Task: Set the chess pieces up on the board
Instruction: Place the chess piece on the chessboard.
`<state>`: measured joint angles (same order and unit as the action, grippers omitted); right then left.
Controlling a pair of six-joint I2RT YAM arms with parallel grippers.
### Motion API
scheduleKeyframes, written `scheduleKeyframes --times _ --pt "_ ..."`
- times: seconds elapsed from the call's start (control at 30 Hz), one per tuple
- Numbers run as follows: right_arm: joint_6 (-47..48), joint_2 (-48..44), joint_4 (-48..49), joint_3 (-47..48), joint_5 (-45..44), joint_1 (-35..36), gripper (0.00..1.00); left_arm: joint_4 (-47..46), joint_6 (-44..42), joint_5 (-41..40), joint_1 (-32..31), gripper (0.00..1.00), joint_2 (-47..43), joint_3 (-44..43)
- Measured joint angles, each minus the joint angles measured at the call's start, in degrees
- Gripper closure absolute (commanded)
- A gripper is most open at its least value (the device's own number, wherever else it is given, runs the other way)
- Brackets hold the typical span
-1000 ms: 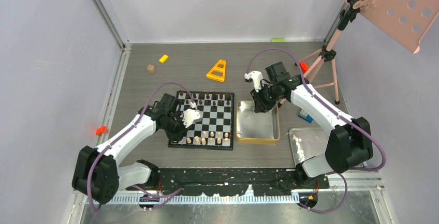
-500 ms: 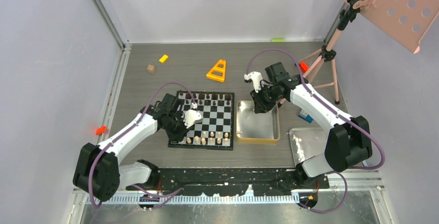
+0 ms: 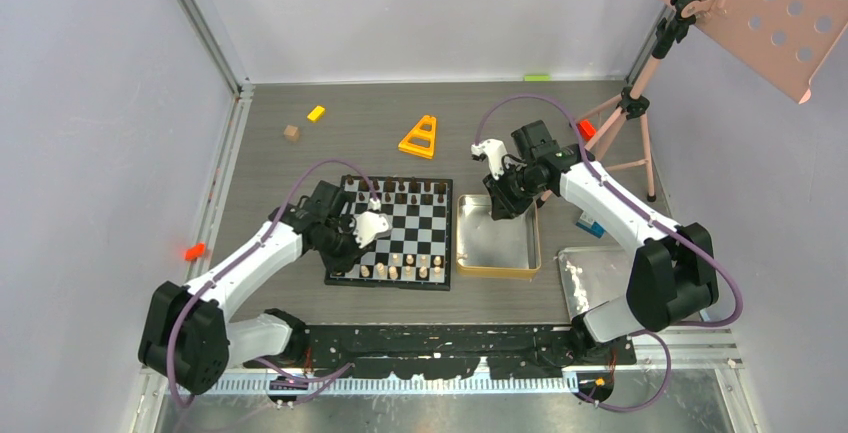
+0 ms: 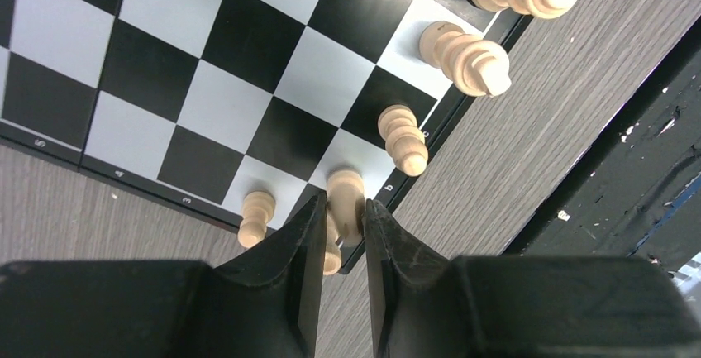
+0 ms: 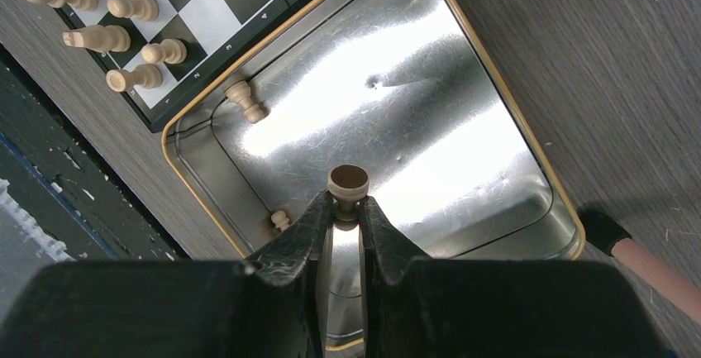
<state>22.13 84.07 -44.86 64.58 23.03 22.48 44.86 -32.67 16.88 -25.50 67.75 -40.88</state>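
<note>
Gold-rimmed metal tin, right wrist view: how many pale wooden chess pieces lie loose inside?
2: one pawn against the side nearest the checkered board, one tiny piece at the wall beside the right hand. A third piece is gripped; more may be hidden.

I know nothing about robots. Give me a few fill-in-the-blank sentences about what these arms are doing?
1. The right fingers pinch a pale piece over the gold ____.
2. The left fingers are opening around a tan piece at the corner of the checkered ____.
3. The right wrist view shows ____ loose pieces lying in that container.

Missing words: tin; board; two.
</note>
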Motion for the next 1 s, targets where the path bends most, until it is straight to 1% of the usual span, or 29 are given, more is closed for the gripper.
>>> scheduleKeyframes --times 0.1,0.2,0.37,0.57,0.67,0.87,1.0 --pt "0.0 0.0 -0.1 0.0 0.0 0.0 0.99 0.4 -0.8 -0.5 0.0 0.65 -1.9 0.0" --pt "0.1 0.2 -0.3 0.0 0.0 0.0 0.99 1.3 -1.1 -0.9 0.0 0.63 -3.6 0.0" --pt "0.2 0.6 -0.7 0.0 0.0 0.0 0.99 2.1 -1.1 -0.9 0.0 0.61 -4.8 0.0" --pt "0.2 0.6 -1.0 0.0 0.0 0.0 0.99 2.3 -1.1 -0.8 0.0 0.61 -3.5 0.0" --pt "0.2 0.7 -1.0 0.0 0.0 0.0 0.99 2.1 -1.1 -0.8 0.0 0.65 -2.4 0.0" --pt "0.2 0.7 -1.1 0.0 0.0 0.0 0.99 2.1 -1.0 -0.3 0.0 0.79 -1.7 0.0" --pt "0.2 0.8 -1.1 0.0 0.0 0.0 0.99 2.1 -1.0 0.3 0.0 0.83 -1.6 0.0"
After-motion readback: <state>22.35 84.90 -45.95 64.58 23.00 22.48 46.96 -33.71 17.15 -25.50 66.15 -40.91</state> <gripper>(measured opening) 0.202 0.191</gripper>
